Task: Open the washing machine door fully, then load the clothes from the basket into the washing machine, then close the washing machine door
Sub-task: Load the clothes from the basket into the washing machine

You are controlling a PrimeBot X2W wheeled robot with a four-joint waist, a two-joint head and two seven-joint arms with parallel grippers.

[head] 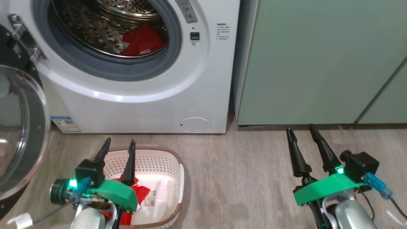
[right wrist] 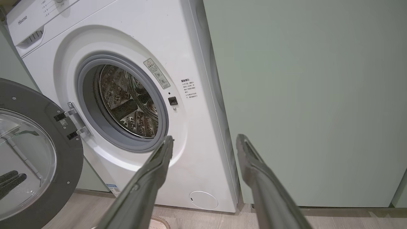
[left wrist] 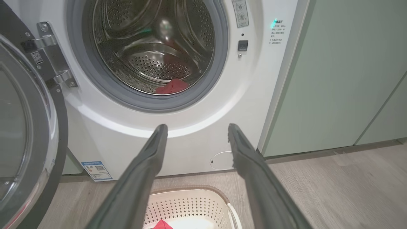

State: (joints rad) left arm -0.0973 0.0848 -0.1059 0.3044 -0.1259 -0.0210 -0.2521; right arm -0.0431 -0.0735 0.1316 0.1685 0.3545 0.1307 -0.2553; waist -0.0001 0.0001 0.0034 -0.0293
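1. Clothes of bright red soft fabric with white parts lie in two places. One bundle [head: 143, 39] is inside the steel drum of the big white front-loading washing machine [head: 143, 108]. The rest sit in the cream perforated plastic basket [head: 159, 160] with a brown woven-look rim, on the wood-look floor [head: 238, 175] just before the machine.
2. The left end effector [head: 120, 140] hovers over the basket with its two long dark fingers spread wide, holding nothing. The basket's red fabric lies directly beneath it.
3. The right end effector [head: 300, 127] hangs well apart to the right, over bare floor before the pale green cabinets [head: 318, 63]. It is equally wide open and empty.
4. The large round washing machine door [head: 22, 127], with a glossy black rim and a clear glass bowl, stands swung open at the machine's left on its metal hinge.
5. "Hisense" [right wrist: 22, 19] reads on the machine's top panel. The print is too small to read on the blue-edged sticker [head: 65, 124] low on the front and on the white label [head: 149, 198] on the basket's bottom.
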